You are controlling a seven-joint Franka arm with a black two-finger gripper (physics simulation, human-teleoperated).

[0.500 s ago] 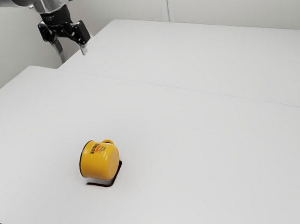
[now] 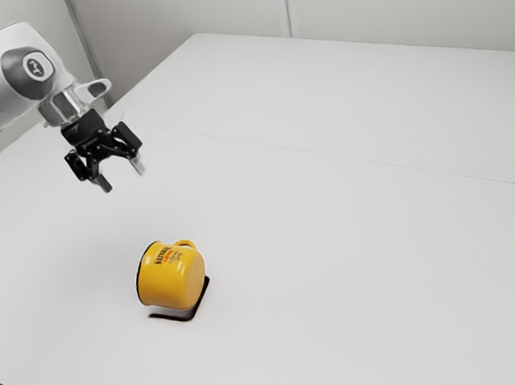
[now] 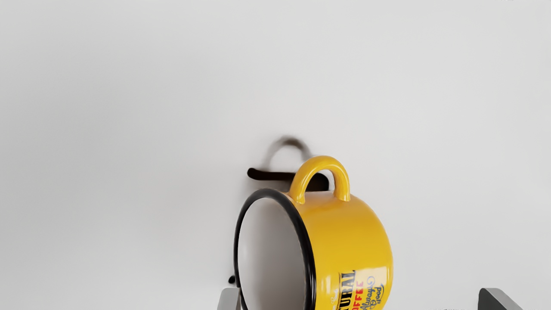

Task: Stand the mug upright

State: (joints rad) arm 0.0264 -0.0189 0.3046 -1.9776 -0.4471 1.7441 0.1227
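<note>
The gripper [image 2: 122,175] is up in the air near the exterior view's left, at the end of the white arm [image 2: 12,80]; its jaws are wide, with nothing held in them; its tips point down toward the white table [image 2: 342,253].

The yellow mug [image 2: 170,277] lies on its side on the table, well apart from the gripper and lower than it; its open mouth faces the exterior view's left, and its round bottom faces the exterior view's right.

In the wrist view, the mug has a black rim [image 3: 308,249] and a pale inside [image 3: 271,254]; its yellow handle [image 3: 320,162] sticks out on the side away from the fingertips; some words [image 3: 356,295] are on its side, and one of them ends in "OFFEE" in red.

A dark bent strip [image 2: 172,318] is right by the mug; what it is, one cannot tell; a pale wall [image 2: 232,8] stands behind the table.
</note>
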